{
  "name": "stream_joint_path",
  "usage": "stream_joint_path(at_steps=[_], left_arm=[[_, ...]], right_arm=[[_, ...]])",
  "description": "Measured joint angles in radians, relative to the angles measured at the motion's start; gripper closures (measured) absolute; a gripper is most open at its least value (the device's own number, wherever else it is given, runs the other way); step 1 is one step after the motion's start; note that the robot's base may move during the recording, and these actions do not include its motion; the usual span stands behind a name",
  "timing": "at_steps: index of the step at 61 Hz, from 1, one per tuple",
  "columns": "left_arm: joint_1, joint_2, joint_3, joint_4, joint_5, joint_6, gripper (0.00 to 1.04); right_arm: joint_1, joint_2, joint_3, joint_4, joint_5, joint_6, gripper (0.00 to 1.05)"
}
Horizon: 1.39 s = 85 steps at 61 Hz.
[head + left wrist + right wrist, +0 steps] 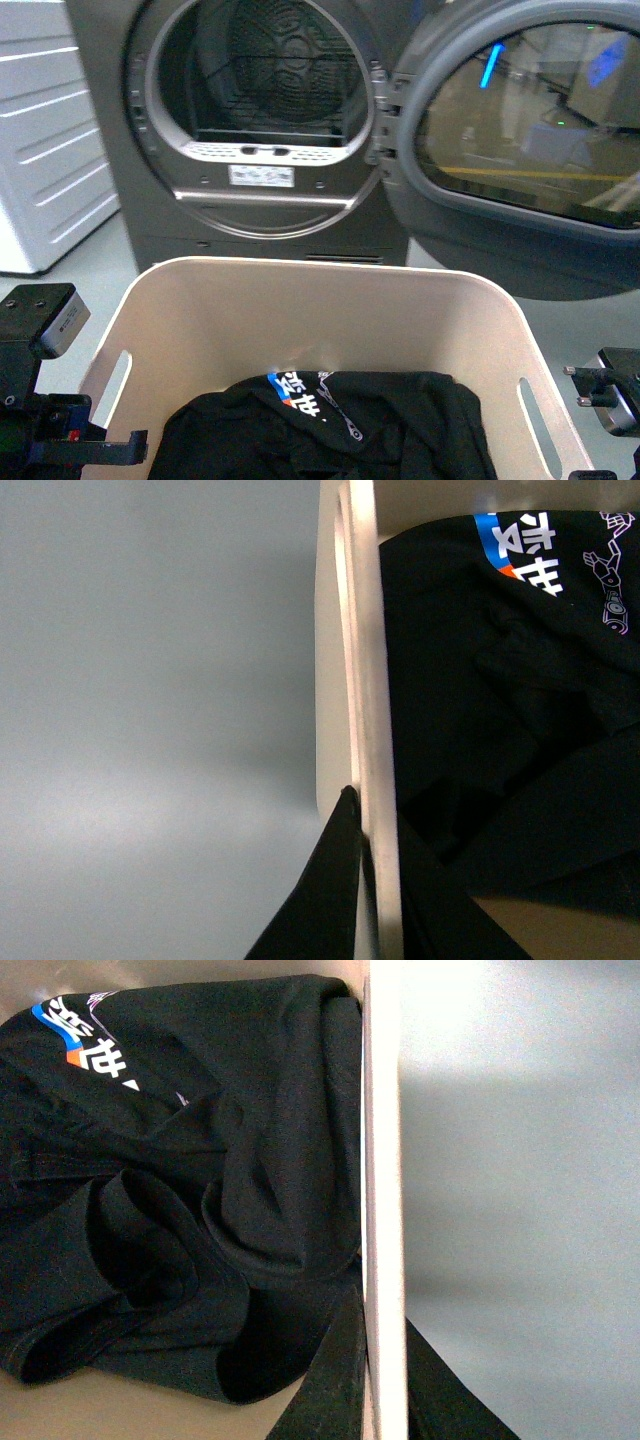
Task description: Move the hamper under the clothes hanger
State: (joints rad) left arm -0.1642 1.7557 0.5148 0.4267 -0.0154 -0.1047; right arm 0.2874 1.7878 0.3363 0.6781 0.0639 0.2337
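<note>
The cream hamper point(300, 300) fills the lower front view, with slot handles on both side walls and a black printed garment point(340, 420) lying inside. My left gripper point(372, 830) is shut on the hamper's left rim point(362, 660), one finger outside the wall and one inside. On the opposite side, my right gripper point(385, 1325) is shut on the right rim point(385, 1110) in the same way. The garment point(500, 700) lies against the wall in both wrist views point(180, 1180). The clothes hanger is out of view.
A dark grey dryer point(270, 120) stands straight ahead with its drum open, and its round door point(530, 120) swings out to the right. A white cabinet point(50, 130) stands at the left. Grey floor point(150, 730) lies beside the hamper.
</note>
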Motion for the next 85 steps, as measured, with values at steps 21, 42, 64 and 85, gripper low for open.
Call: stream_joint_path(at_steps=[21,42,64,85], left_arm=[[-0.011,-0.006,0.003,0.004,0.009,0.001,1.00],[-0.010,-0.007,0.003,0.004,0.004,0.001,1.00],[-0.010,-0.006,0.003,0.004,0.008,0.001,1.00],[-0.009,-0.008,0.003,0.004,0.008,0.001,1.00]], right_arm=[[-0.014,-0.002,-0.007,0.000,0.010,0.000,1.02],[-0.012,-0.002,-0.006,0.000,0.008,-0.001,1.02],[-0.012,-0.002,-0.006,0.001,0.008,0.000,1.02],[-0.012,-0.003,-0.006,0.001,0.007,0.000,1.02]])
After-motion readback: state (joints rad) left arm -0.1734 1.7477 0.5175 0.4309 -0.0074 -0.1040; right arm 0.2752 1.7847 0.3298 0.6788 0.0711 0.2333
